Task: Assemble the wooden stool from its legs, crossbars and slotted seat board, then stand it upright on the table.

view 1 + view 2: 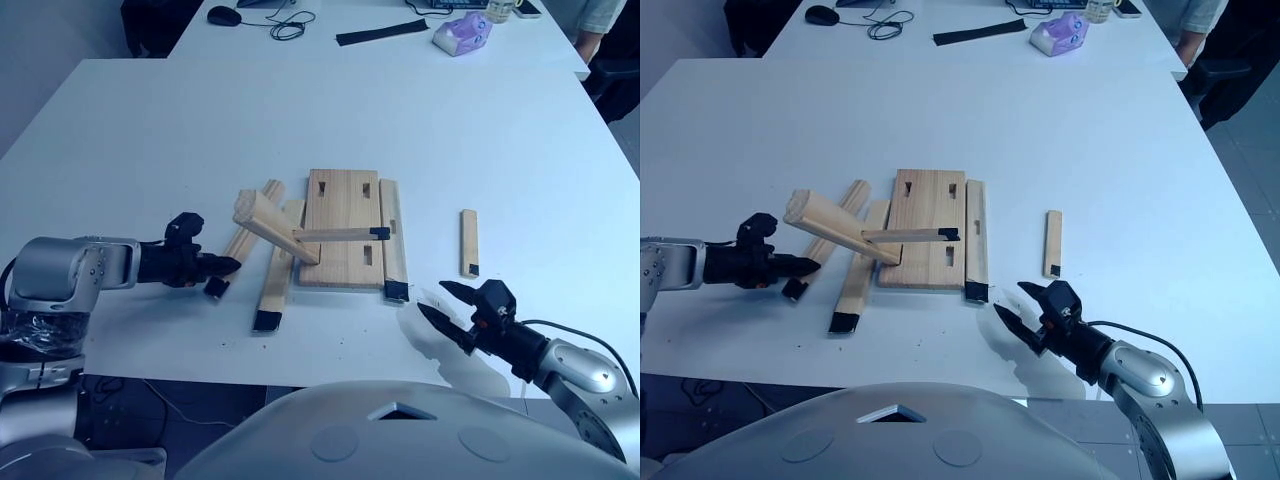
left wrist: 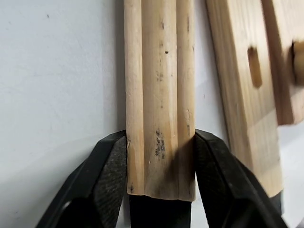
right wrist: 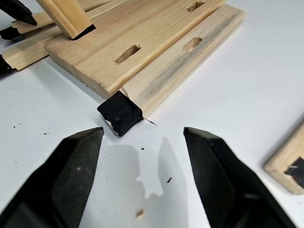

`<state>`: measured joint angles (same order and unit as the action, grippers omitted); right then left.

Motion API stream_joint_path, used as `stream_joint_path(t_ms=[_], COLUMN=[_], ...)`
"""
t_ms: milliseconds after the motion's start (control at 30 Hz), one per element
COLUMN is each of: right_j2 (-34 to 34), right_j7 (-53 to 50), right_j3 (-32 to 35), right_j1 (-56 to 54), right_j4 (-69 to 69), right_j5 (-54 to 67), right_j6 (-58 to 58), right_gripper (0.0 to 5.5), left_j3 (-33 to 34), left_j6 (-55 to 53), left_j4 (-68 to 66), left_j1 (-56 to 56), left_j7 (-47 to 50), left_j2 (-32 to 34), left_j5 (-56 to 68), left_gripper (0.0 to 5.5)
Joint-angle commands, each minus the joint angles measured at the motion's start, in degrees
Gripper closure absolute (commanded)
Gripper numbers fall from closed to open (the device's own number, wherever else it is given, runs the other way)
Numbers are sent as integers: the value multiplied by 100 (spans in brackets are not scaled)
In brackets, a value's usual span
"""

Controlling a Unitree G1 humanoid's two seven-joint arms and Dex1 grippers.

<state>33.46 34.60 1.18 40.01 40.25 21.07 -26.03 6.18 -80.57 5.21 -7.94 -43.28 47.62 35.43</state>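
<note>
Assembly was judged to be at an early stage, with leg fitting in hand. On the white bench [image 1: 150,130], the slotted seat board [image 1: 335,215] was found lying flat at the centre of the frame, and those slots that could be seen were open. A right-hand leg [image 1: 392,235] lay touching the board's right edge, and a loose leg [image 1: 278,275] lay just left of the board. A tilted leg [image 1: 268,222], raised off the bench, appeared joined to a thin crossbar [image 1: 345,234] reaching over the board. A short crossbar [image 1: 468,242] lay apart at centre right.

The left end effector [image 1: 228,266], at lower left, was pinched on a gripped leg [image 2: 160,95] near its black-capped end. The right end effector [image 1: 448,303], at lower right, was held spread near the right-hand leg's black cap [image 3: 120,113].

The next move was judged to call for the gripped leg to be lifted and aligned squarely with a slot. The wood was noted as pale and lightly speckled.
</note>
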Motion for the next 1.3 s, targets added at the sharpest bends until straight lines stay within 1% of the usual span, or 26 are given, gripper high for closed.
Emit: stream_joint_path(t_ms=[33, 267, 400, 633, 833, 1067, 1100, 1133, 1300], right_j2=[32, 63, 66, 117, 225, 344, 350, 356, 387], right_j7=[-23, 1, 10, 50, 159, 271, 280, 289, 329], right_j3=[51, 118, 138, 172, 259, 362, 370, 376, 395], right_j1=[65, 153, 224, 226, 204, 206, 210, 206, 189], right_j4=[100, 167, 211, 221, 206, 202, 203, 202, 192], right_j5=[-37, -15, -11, 23, 72, 94, 92, 92, 83], right_j6=[24, 6, -3, -42, -82, -118, -123, -131, -158], right_gripper=[241, 241, 241, 241, 241, 241, 241, 241, 241], left_j3=[392, 949, 1150, 1403, 1768, 2055, 2063, 2068, 2115], left_j6=[-204, -904, -1157, -1187, -1192, -1192, -1192, -1192, -1191], left_j4=[-185, -83, -13, 6, 290, 210, 152, 102, -80], left_j1=[-285, -519, -427, -15, 422, 488, 470, 449, 402], left_j7=[255, 269, 406, 752, 1273, 1975, 2094, 2205, 2543], left_j2=[-296, -639, -711, -926, -1328, -1539, -1563, -1582, -1567], left_j5=[97, 531, 665, 892, 1637, 2429, 2507, 2557, 2745], left_gripper=[348, 348, 348, 348, 348, 348, 312, 310, 234])
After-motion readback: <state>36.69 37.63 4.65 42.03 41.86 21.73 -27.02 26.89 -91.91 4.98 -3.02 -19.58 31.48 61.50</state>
